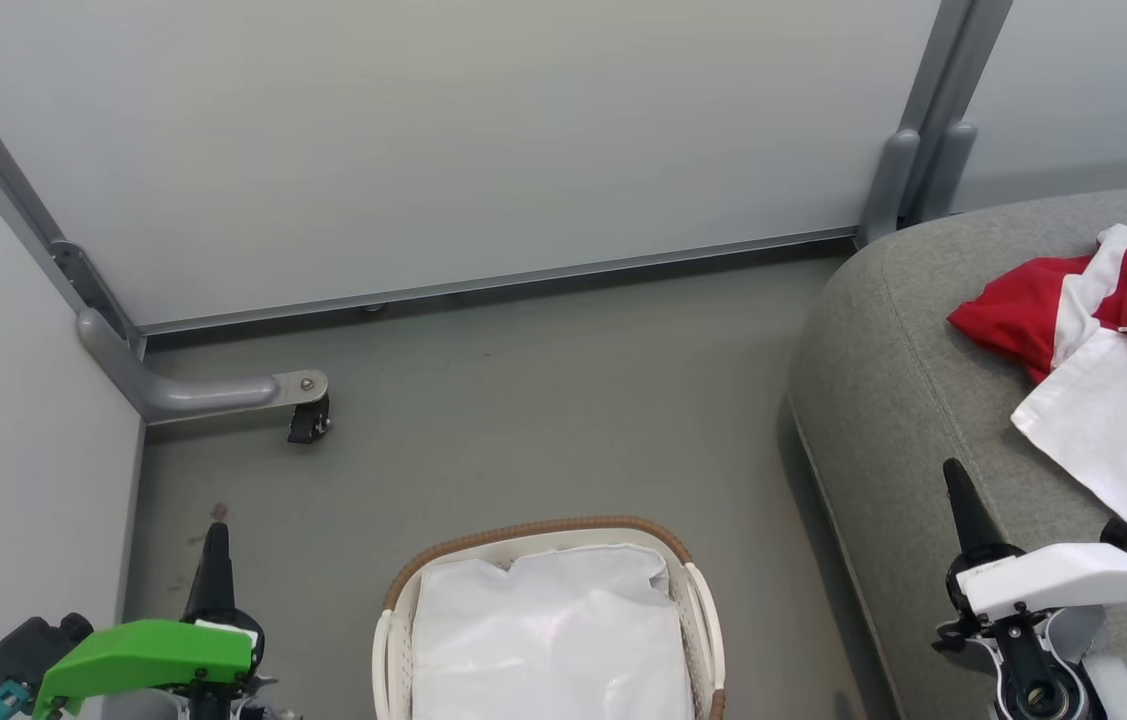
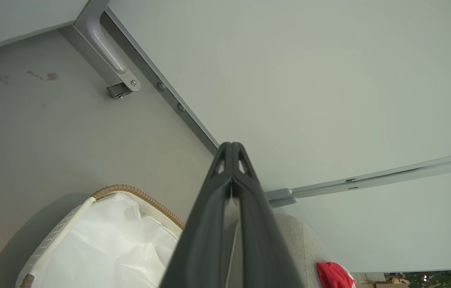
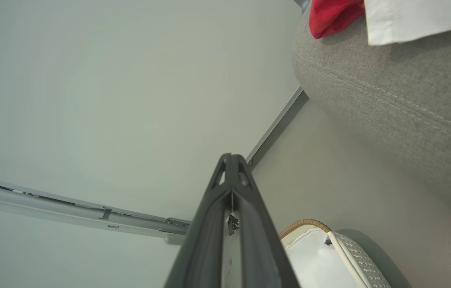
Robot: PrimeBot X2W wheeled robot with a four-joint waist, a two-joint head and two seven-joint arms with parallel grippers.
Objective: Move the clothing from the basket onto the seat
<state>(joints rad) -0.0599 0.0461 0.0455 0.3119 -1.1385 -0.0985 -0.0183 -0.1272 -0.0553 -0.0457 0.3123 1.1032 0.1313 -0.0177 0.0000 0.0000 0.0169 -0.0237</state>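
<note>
Clothing [image 1: 1103, 340] lies on the seat [image 1: 883, 400], frame right; basket [image 1: 543, 527], bottom centre, shows bare liner [image 1: 543, 640]; with left gripper [image 1: 215, 545] and right gripper [image 1: 958, 490] closed and empty, I would check the liner's folds before stopping.

Bright, soft, even light with no hard glare. Inside the basket [image 1: 543, 527], the white liner [image 1: 553, 640] is almost washed out. Right of the basket, a soft shadow [image 1: 808, 520] lies at the foot of the seat [image 1: 903, 400]. In the wrist views, rails [image 2: 369, 179] beyond the basket bow toward the edges.
</note>
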